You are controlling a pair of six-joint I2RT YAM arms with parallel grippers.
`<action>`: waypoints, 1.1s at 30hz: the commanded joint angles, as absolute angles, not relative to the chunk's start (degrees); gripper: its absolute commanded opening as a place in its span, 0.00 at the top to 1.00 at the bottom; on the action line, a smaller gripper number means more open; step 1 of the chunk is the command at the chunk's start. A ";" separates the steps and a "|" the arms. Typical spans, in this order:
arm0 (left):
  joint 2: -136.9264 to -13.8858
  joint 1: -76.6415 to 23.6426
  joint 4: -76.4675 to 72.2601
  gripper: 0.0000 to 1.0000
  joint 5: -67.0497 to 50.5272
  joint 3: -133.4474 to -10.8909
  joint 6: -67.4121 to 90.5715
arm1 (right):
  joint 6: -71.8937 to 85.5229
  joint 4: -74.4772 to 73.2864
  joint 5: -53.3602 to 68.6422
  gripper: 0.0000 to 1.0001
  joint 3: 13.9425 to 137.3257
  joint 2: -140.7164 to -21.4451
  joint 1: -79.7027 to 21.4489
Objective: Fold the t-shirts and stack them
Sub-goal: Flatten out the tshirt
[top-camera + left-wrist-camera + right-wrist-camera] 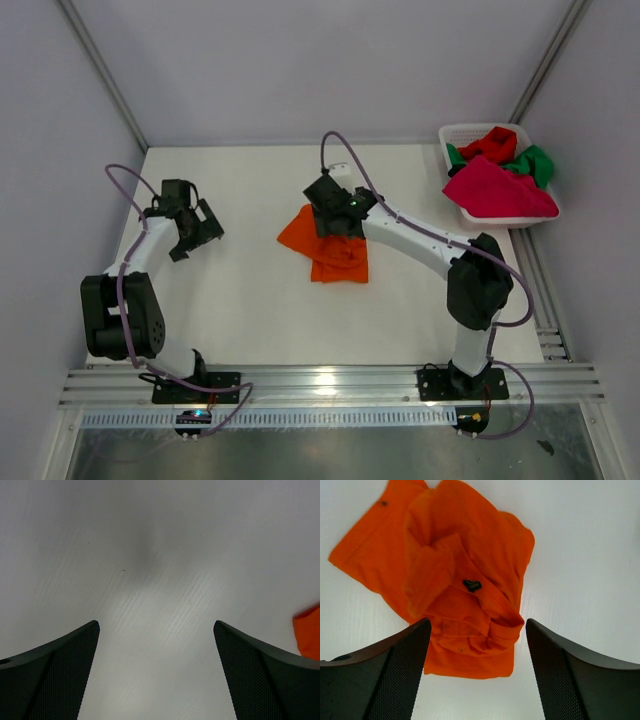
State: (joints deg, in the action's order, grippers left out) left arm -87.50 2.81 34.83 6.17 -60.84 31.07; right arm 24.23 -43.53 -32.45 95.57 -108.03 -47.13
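A crumpled bright orange t-shirt [335, 258] lies in a heap near the middle of the white table. My right gripper [338, 228] hovers just above its far part, open, with nothing between the fingers. In the right wrist view the orange t-shirt [455, 580] spreads below the right gripper [477, 625], its dark neck label facing up. My left gripper [200, 238] is open over bare table at the left. In the left wrist view the left gripper [156, 625] holds nothing, and a corner of the orange t-shirt [309, 636] shows at the right edge.
A white lattice basket [455, 133] stands at the back right corner. It holds a magenta-pink t-shirt [495, 190], a red one [492, 146] and a green one [537, 162]. Grey walls close in the table, and a metal rail [330, 385] runs along the near edge.
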 commanded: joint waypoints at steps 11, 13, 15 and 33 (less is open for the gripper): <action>-87.71 3.08 34.98 0.01 4.22 -62.49 31.38 | 38.58 -19.53 -14.25 0.19 77.35 -99.84 -42.71; -87.72 3.08 34.98 0.01 4.31 -62.49 31.29 | 38.58 -16.27 -11.35 0.20 77.26 -100.11 -42.63; -87.80 3.08 35.07 0.01 4.48 -62.58 31.29 | 38.32 -15.12 -10.55 0.20 77.78 -100.55 -42.54; -86.75 2.99 36.39 0.01 6.59 -62.31 30.85 | 36.74 -15.38 -8.18 0.23 81.30 -108.01 -39.99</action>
State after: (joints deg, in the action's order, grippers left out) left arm -87.50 2.81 35.66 5.58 -60.84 31.05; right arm 37.36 -17.58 -8.38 78.26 -107.13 -40.34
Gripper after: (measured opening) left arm 0.992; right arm 0.773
